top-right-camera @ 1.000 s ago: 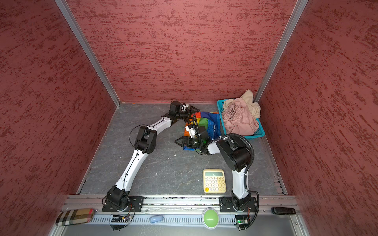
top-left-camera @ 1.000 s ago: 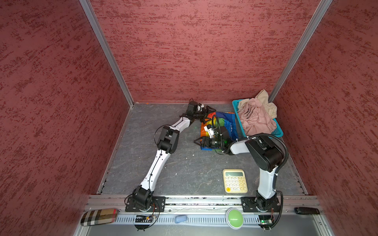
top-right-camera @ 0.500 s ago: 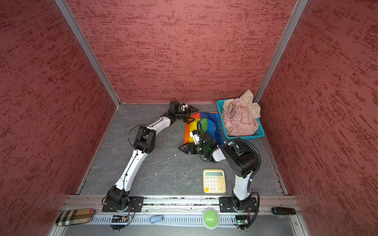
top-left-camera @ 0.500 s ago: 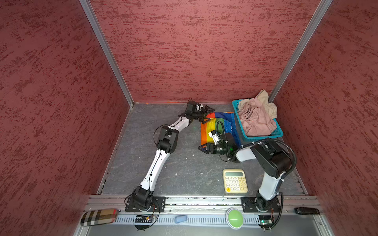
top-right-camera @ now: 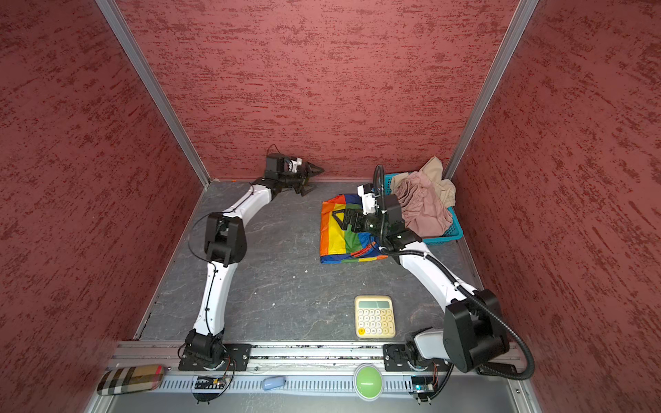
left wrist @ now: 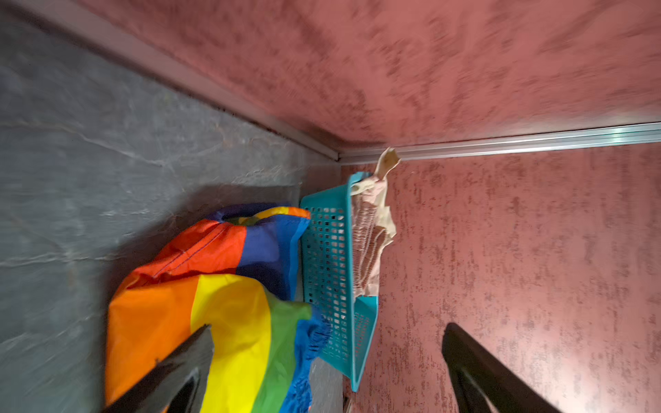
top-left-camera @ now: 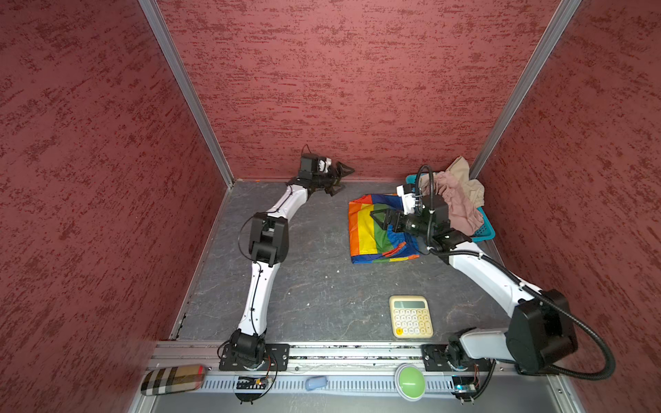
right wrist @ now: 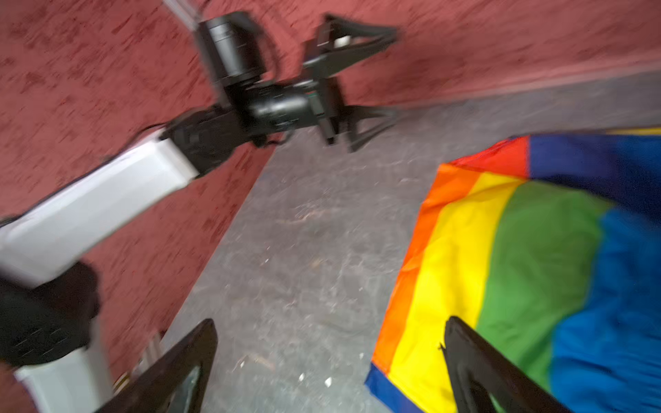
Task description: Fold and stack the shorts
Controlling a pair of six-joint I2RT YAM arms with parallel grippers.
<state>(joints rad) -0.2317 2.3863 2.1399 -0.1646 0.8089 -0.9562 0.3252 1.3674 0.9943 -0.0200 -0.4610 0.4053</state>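
The rainbow shorts [top-left-camera: 372, 232] [top-right-camera: 339, 232] lie spread on the grey table, rumpled at the near right corner. The pink shorts [top-left-camera: 461, 211] [top-right-camera: 425, 211] and the beige shorts [top-left-camera: 465, 171] [top-right-camera: 434, 170] are heaped in the teal basket [top-left-camera: 487, 232] [top-right-camera: 452, 234]. My right gripper [top-left-camera: 377, 219] [right wrist: 329, 329] hovers open and empty over the rainbow shorts. My left gripper [top-left-camera: 344, 180] [left wrist: 327, 332] is open and empty near the back wall, left of the rainbow shorts [left wrist: 229, 304]. In the left wrist view the basket [left wrist: 325, 250] stands beyond them.
A cream calculator [top-left-camera: 410, 316] [top-right-camera: 375, 316] lies on the table in front of the shorts. On the front rail are a plaid case [top-left-camera: 173, 379], a small blue object [top-left-camera: 315, 382] and a green button [top-left-camera: 410, 380]. Red walls close in three sides.
Both open grippers have drawn away from the rainbow shorts: the left toward the back wall, the right up and rightward. The shorts still lie spread.
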